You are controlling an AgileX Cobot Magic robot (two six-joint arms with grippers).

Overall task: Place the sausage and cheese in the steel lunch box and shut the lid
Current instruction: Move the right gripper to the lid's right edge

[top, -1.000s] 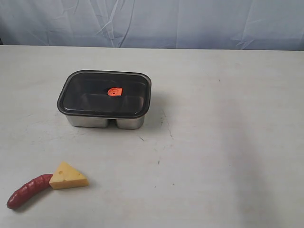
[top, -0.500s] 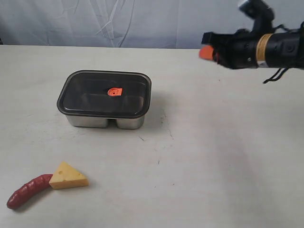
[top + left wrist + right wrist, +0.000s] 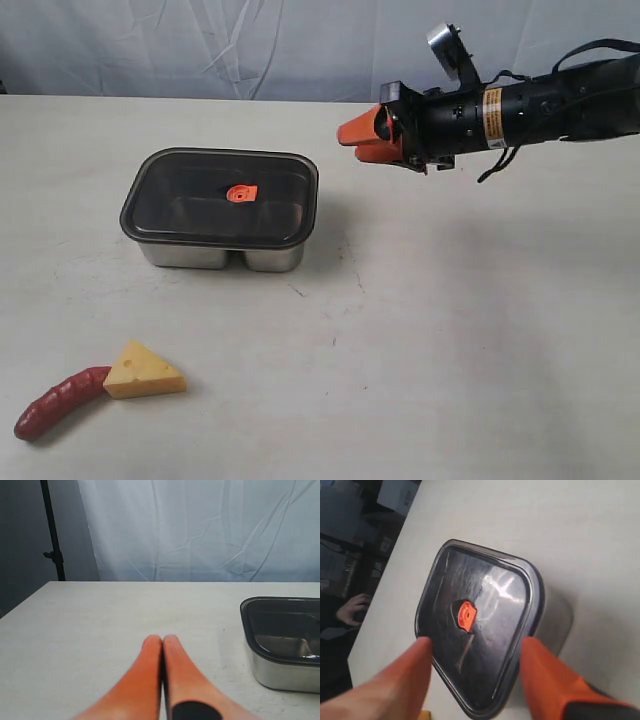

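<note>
**Right gripper** [image 3: 346,138]: two orange fingers [image 3: 547,677] spread wide apart with nothing between them. In the right wrist view the gripper [image 3: 475,644] looks down on the lid, and the gap between its fingertips spans a good part of the lid's width. It touches neither lid nor box. In the exterior view it is held above the table, just beyond the far right corner of the box, at the end of a black arm [image 3: 530,108] that reaches in from the right.

**Left gripper** [image 3: 161,640]: orange fingers pressed together along their length, holding nothing. It is poised well above bare tabletop, with one corner of the lidded box near it.

**Flat rectangular dark translucent plastic lid** [image 3: 220,197] [image 3: 490,605]: seated on the box and covering it fully, with its small orange centre valve [image 3: 241,193] [image 3: 466,616] facing up.

**Shiny rectangular stainless-steel lunch box** [image 3: 215,256] [image 3: 280,672] [image 3: 557,622]: stands left of centre on the white table [image 3: 450,330]. A divider shows through the lid.

**Small yellow wedge of cheese with holes** [image 3: 143,371]: lies on the table near the front left, well apart from the box.

**Curved glossy dark-red sausage** [image 3: 58,402]: lies just left of the cheese, with its upper end touching the wedge.

**Pale blue cloth backdrop** [image 3: 200,50]: hangs behind the table's far edge.
</note>
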